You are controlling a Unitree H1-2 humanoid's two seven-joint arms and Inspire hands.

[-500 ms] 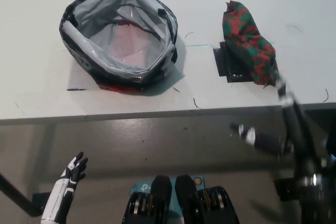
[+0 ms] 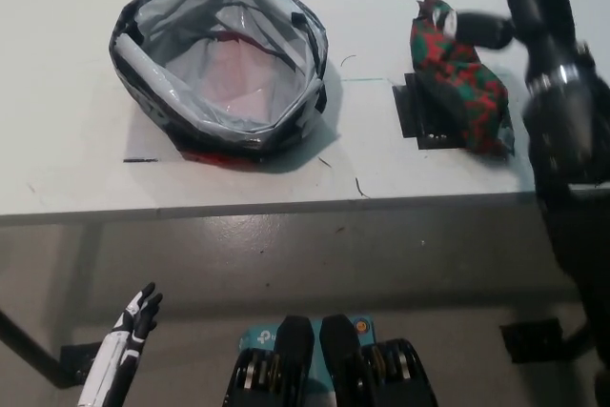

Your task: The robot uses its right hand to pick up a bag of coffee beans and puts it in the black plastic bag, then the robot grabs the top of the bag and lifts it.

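Red-green coffee bag [image 2: 457, 83] is looking soft, crinkly; right hand [image 2: 519, 16] is hovering at its far top, fingers apart, nothing gripped; best pinched mid-body.

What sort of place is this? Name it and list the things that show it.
Probably a lab or test workspace, not a home. A plain white table stands on a bare grey floor; black tape marks fix the spot under the coffee bean bag, and an open black plastic bag waits beside it.
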